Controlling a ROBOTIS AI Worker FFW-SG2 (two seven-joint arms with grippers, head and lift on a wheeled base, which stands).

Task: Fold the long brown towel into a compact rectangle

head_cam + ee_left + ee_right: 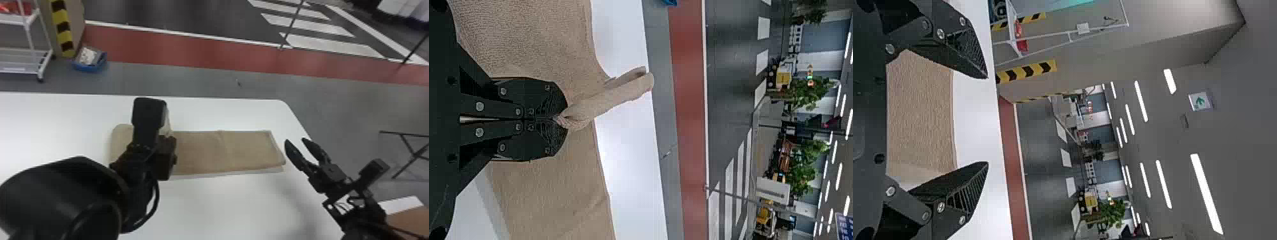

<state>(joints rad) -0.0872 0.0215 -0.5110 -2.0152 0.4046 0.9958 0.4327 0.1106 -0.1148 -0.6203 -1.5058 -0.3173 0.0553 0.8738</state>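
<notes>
The brown towel (223,151) lies as a long flat strip across the white table, its length running left to right. Over its left part stands my left gripper (150,115), hiding some of the cloth. In the left wrist view the left gripper (560,120) is shut on a pinched fold of the brown towel (604,100), which sticks out past the fingertips. My right gripper (295,143) is open, just off the towel's right end. From the right wrist view, the right gripper (987,120) has its fingers wide apart, with the towel (923,110) lying beyond them.
The white table (223,204) has its far edge and rounded far right corner beyond the towel. A white cart (32,41) and a blue bin (89,60) stand on the floor at the far left. Dark metal legs (411,150) are at the right.
</notes>
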